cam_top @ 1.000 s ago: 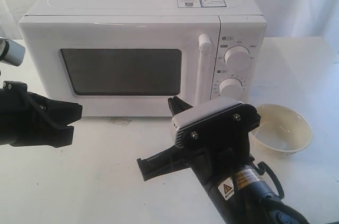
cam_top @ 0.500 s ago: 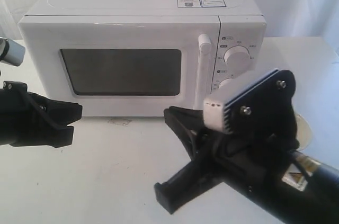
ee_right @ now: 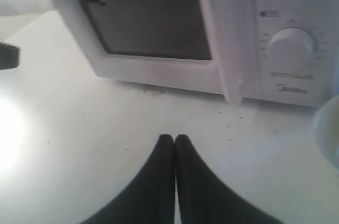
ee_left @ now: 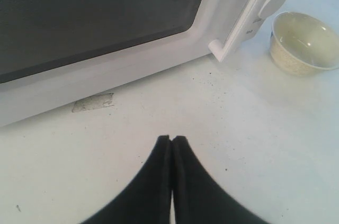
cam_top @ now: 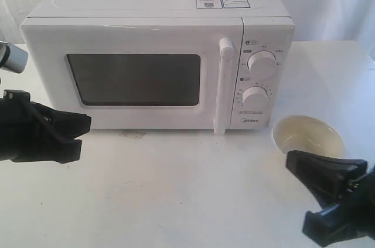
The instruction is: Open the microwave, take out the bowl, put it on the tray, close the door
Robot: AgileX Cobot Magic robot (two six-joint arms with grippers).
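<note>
The white microwave [cam_top: 146, 2] stands at the back with its door [cam_top: 47, 72] shut flush; the bar handle [cam_top: 224, 84] sits beside the two dials. The cream bowl [cam_top: 307, 135] rests empty on the table, right of the microwave and below the dial panel; it also shows as the bowl [ee_left: 304, 41] in the left wrist view and a pale edge [ee_right: 329, 134] in the right one. My left gripper [cam_top: 82, 133] hovers shut and empty at the left, in front of the door. My right gripper [cam_top: 313, 195] is shut and empty at the lower right, just in front of the bowl. No tray is in view.
A small patch of tape [cam_top: 132, 135] lies on the white table [cam_top: 176, 189] in front of the door. A white backdrop hangs behind the microwave. Stickers [cam_top: 222, 0] are on the microwave's top.
My right arm has drawn back from in front of the door handle to the lower right corner, uncovering the bowl and dials. The left arm, bowl and door have not moved.
</note>
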